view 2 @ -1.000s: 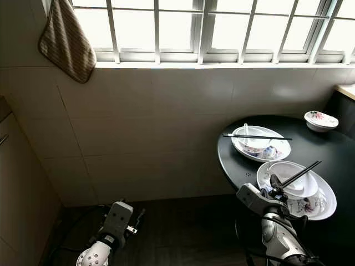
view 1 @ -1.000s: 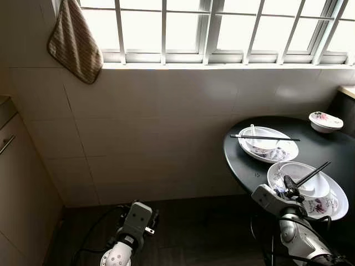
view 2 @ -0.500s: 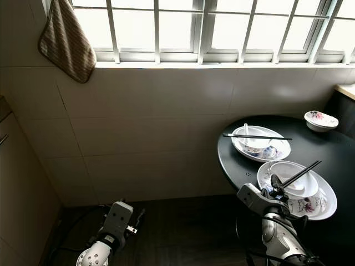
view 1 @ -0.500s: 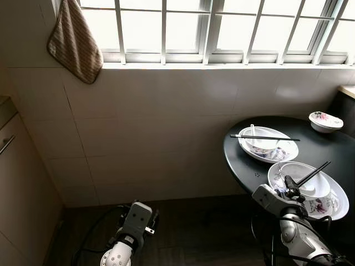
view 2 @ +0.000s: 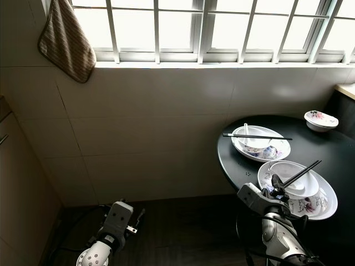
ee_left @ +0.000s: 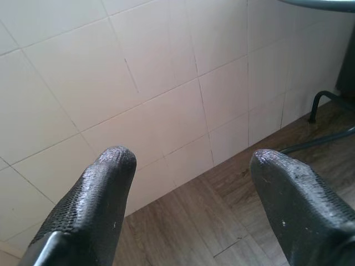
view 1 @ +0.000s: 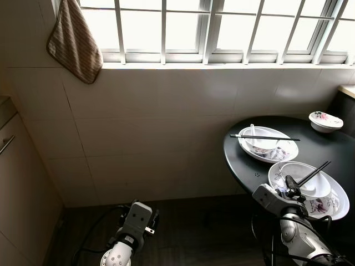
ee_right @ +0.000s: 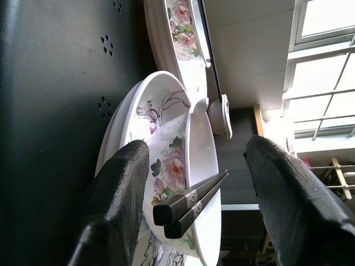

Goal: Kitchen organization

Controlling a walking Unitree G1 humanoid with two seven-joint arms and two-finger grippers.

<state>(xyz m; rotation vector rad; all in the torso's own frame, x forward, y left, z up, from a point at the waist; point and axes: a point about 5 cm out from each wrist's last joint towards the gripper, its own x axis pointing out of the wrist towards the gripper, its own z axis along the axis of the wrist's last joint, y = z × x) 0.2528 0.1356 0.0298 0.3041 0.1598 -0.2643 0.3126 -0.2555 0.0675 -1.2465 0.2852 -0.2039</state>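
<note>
Right gripper (ee_right: 191,216), jaws wide and empty, straddles the chopsticks (view 1: 314,173) resting across the near bowl (view 1: 306,186), evidently for grasping. Left gripper (ee_left: 188,205), jaws open and empty, hangs idle left of the table (view 1: 244,160)

Round black table (view 1: 321,147), matte. White ceramic bowl (ee_right: 186,172) with pink rose and green leaf print, sits in white floral plate (ee_right: 125,124). Dark brown chopsticks (ee_right: 188,202). My right gripper (ee_right: 197,194) fingers black, textured. Brown-beige striped cloth (view 1: 74,41). Off-white wall tiles (view 1: 166,122). Dark wood-grain floor (ee_left: 222,221).
</note>
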